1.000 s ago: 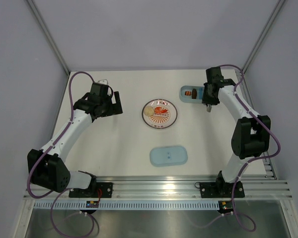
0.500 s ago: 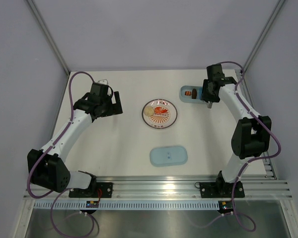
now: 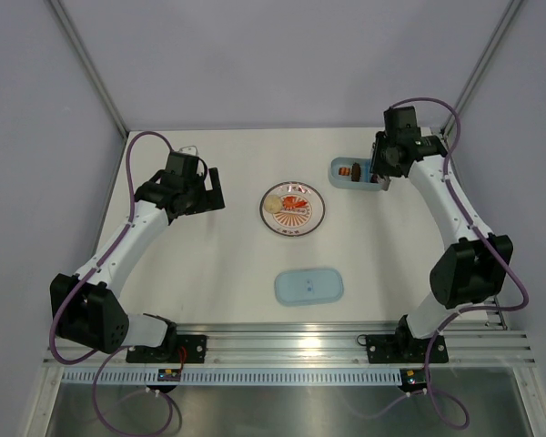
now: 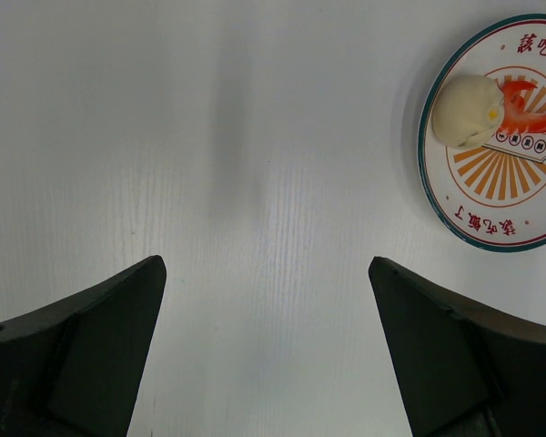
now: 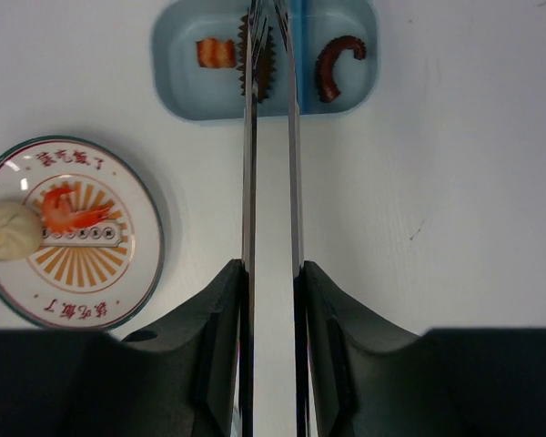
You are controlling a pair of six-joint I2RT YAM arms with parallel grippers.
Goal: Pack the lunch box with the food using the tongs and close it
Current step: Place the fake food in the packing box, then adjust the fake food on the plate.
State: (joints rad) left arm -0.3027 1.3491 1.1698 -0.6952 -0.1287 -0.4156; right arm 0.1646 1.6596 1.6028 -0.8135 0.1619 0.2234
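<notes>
- The right gripper (image 5: 273, 269) is clamped on the tongs (image 5: 248, 182). One finger presses each metal arm from the outside, so the two arms run nearly parallel with only a narrow strip of table (image 3: 227, 264) showing between them.
- The tongs reach straight out ahead of that gripper. Their scalloped tips end over the middle of the lunch box (image 5: 187, 86), at about its divider.
- I can't tell whether the tips touch the box floor, and I can't make out anything pinched between them.
- The lunch box sits open at the far right of the table, just ahead of the right gripper (image 3: 380, 175), touching none of its fingers.
- Three bits of food lie inside it, one partly hidden by the tongs. A red-orange piece (image 5: 217, 52) and a dark bumpy one are in the compartment on the plate's side and a curled dark brown piece (image 5: 337, 66) is in the other.
- The plate (image 3: 311, 217) stands near the middle of the table, well apart from the box. A pale bun (image 5: 7, 229) and a shrimp (image 5: 68, 211) lie on it side by side.
- The left gripper (image 3: 209, 189) hangs over bare table to the left of the plate with its fingers (image 4: 91, 337) spread wide and nothing between them.
- The flat blue lid (image 3: 308, 286) lies on its own nearer the arm bases, well away from both grippers.
</notes>
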